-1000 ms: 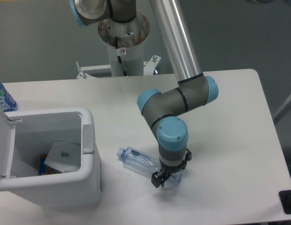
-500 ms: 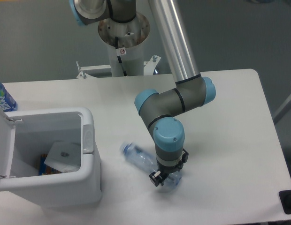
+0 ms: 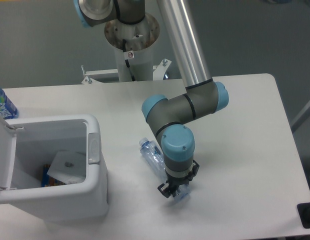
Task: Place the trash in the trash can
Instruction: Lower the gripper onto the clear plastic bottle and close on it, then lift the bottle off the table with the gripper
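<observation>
There is only the one fixed view, looking down on the table (image 3: 245, 150) from its near side.

The claw (image 3: 173, 190) points straight down at the near middle of the table, and its fingers are pinched on the base end of the crushed clear bottle (image 3: 154, 153). From that grip the bottle's long axis runs up and to the left in the picture, away from the camera and toward the bin, with the pale blue cap (image 3: 143, 143) at the far left tip. Most of the bottle's body shows beside the wrist; the held end is partly hidden under the claw. Whether the bottle is lifted or rests on the table I cannot tell.

The white bin (image 3: 90, 200) stands at the near left with its lid (image 3: 4, 155) flipped open to the left. Its right wall is close to the cap but apart from it. Inside lie a pale flat scrap and a bit of blue-orange wrapper (image 3: 47, 177); I cannot pick out a paper wad here. A labelled bottle (image 3: 2, 105) peeks in at the far left edge, behind the bin.

So the opening lies to the left of the claw, and the bottle already points roughly that way. My judgement is that the carry must go up over the right wall and then left, cap end leading.
</observation>
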{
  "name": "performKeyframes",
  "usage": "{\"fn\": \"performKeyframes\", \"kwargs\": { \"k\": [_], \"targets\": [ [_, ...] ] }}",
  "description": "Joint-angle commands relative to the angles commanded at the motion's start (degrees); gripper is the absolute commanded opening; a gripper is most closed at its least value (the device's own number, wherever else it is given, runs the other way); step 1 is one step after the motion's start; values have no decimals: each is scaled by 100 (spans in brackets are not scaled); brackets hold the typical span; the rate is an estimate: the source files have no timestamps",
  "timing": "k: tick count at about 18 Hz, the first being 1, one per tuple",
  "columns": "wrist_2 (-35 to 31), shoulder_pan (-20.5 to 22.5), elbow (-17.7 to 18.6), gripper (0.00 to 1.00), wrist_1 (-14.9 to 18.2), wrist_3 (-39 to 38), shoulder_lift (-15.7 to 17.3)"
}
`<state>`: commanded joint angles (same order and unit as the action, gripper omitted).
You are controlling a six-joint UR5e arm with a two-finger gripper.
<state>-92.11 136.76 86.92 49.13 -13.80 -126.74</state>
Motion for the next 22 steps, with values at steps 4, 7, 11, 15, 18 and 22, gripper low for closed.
{"fn": "performKeyframes", "kwargs": {
  "k": [4, 7, 11, 15, 18, 22],
  "targets": [
    [17, 9, -96, 58, -17, 315, 237],
    [105, 175, -491, 58, -44, 369, 474],
    [780, 517, -1176, 58, -62, 325, 720],
    [1405, 738, -1660, 58, -114, 360, 984],
    [1669, 747, -1906, 58, -508, 369, 1203],
    [1793, 633, -2109, 57, -773, 378, 1485]
  ]
}}
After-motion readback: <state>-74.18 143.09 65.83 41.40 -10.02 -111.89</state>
